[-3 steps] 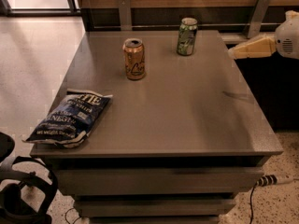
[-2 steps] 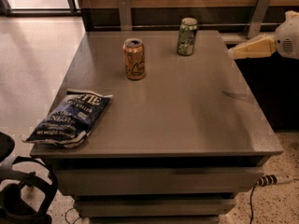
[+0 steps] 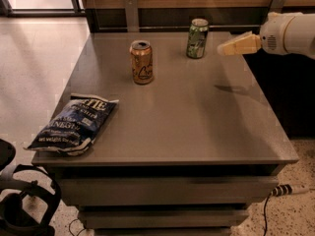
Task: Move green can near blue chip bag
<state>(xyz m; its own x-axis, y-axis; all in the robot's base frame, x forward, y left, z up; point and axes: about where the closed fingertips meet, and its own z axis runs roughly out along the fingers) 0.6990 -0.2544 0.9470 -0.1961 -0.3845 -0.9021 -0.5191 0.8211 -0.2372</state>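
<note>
The green can (image 3: 197, 38) stands upright at the far edge of the grey table (image 3: 197, 122), right of centre. The blue chip bag (image 3: 74, 124) lies flat at the table's front left corner. My gripper (image 3: 221, 48) comes in from the right on a white arm (image 3: 290, 33), with tan fingers pointing left. Its tip hovers above the table just right of the green can, a short gap apart, holding nothing.
An orange-gold can (image 3: 141, 62) stands upright left of the green can, between it and the bag. A wooden wall with metal brackets (image 3: 131, 11) runs behind the table. A black chair base (image 3: 22, 205) sits at the lower left floor.
The gripper has moved left over the table's right edge, toward the green can. The cans and the bag have not moved.
</note>
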